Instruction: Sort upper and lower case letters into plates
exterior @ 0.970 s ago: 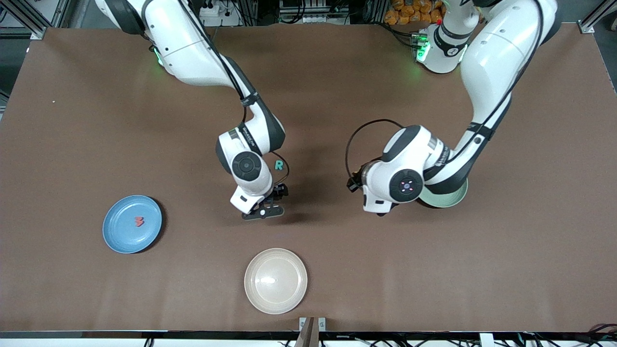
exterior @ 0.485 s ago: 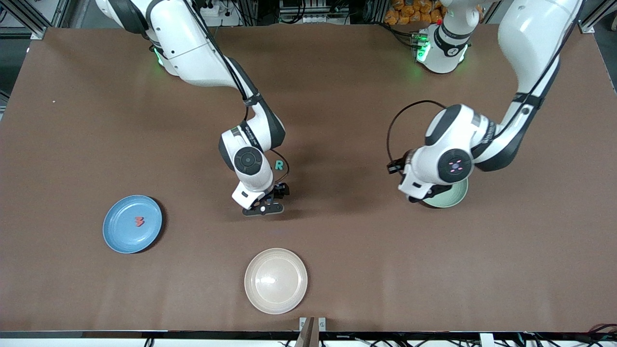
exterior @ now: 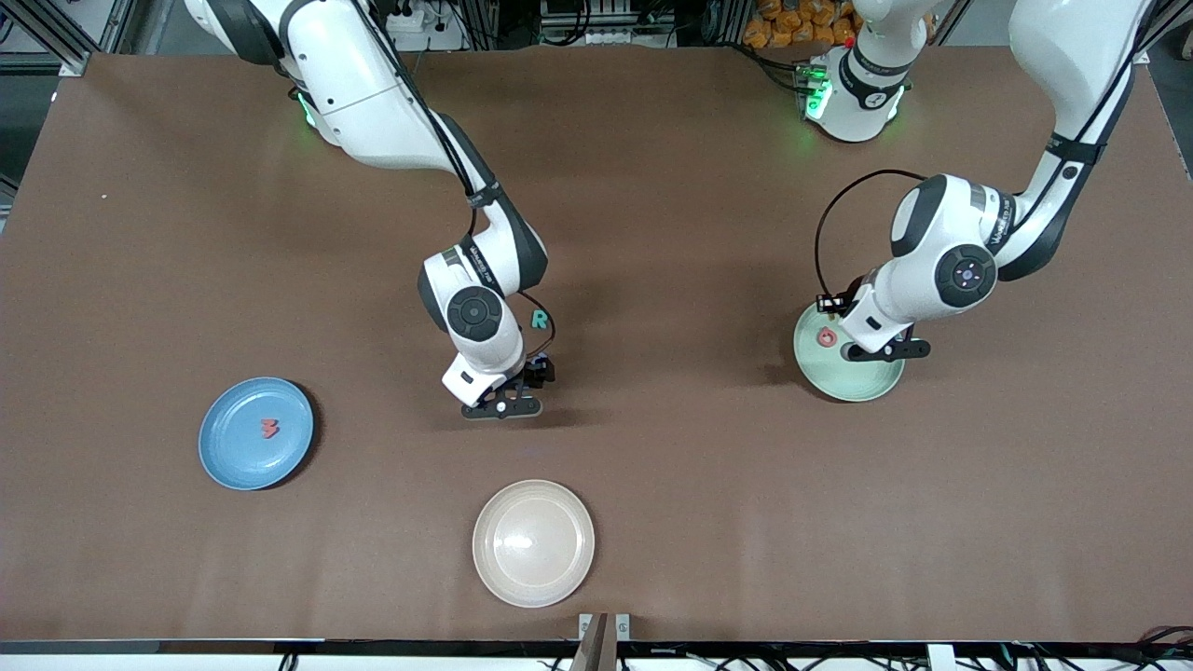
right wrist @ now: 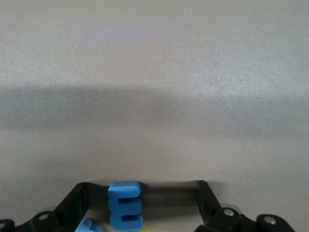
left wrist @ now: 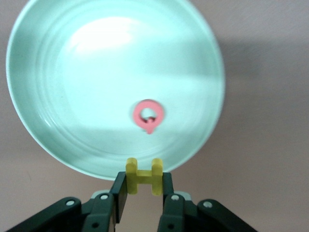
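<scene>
Letters: yellow H (left wrist: 143, 177) pinched in left tool (left wrist: 143, 193), fingers closed on its sides, hanging over mint green plate (exterior: 871, 380) at the left arm's end of table (exterior: 652, 186). Red uppercase letter (left wrist: 148, 115) lies in that plate. Right tool (right wrist: 142, 198) spread wide, low over table mid area, holding nothing; blue E (right wrist: 125, 204) sits between its fingers, close to one finger, w/ another blue letter (right wrist: 87, 226) beside it. Teal R (exterior: 539, 320) on table just by right arm's wrist. Sky blue plate (exterior: 233, 466) toward right arm's end, red letter (exterior: 269, 429) in it. Cream plate (exterior: 533, 543) nearest front camera.
</scene>
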You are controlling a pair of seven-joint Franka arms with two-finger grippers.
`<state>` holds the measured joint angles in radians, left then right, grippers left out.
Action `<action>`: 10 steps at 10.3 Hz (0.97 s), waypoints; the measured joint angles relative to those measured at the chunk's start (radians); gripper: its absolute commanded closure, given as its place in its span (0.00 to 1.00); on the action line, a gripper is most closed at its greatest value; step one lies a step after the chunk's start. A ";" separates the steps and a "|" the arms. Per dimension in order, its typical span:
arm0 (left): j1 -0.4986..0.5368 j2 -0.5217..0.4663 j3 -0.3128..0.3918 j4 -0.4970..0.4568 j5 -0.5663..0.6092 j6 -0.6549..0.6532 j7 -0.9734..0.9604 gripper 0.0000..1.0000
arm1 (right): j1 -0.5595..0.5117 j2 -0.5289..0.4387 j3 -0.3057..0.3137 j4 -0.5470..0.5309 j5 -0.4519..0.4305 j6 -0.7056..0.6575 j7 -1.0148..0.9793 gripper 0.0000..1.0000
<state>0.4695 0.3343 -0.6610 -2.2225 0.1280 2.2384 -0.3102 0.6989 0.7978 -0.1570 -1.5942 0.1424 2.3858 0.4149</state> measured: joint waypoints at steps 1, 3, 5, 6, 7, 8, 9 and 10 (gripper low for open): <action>0.033 0.000 0.001 -0.027 0.000 0.039 0.072 0.78 | 0.000 0.000 0.000 0.000 0.000 0.000 0.001 0.00; 0.088 0.006 0.002 -0.036 0.000 0.065 0.177 0.61 | 0.002 -0.001 0.000 0.000 0.000 -0.004 0.002 0.00; 0.095 0.014 0.000 -0.036 0.000 0.077 0.195 0.12 | 0.003 -0.002 0.000 0.000 0.000 -0.007 0.004 0.84; 0.089 0.014 -0.003 -0.036 0.000 0.079 0.195 0.04 | 0.003 -0.007 0.001 0.000 0.000 -0.012 0.004 1.00; 0.082 0.015 -0.004 -0.034 0.000 0.081 0.194 0.04 | 0.003 -0.015 0.001 0.000 0.000 -0.024 0.004 1.00; 0.078 0.017 -0.004 -0.030 0.000 0.081 0.189 0.04 | 0.004 -0.021 0.002 0.000 0.000 -0.031 0.000 1.00; 0.072 0.020 -0.004 -0.027 0.000 0.081 0.168 0.04 | 0.005 -0.024 0.003 0.000 0.000 -0.033 -0.011 1.00; 0.052 0.023 -0.005 -0.021 0.000 0.078 0.121 0.04 | 0.005 -0.025 0.003 0.000 0.000 -0.034 -0.018 1.00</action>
<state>0.5217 0.3575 -0.6663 -2.2439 0.1280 2.3166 -0.1897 0.7036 0.7725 -0.1543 -1.5947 0.1424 2.3518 0.3966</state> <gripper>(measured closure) 0.044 0.736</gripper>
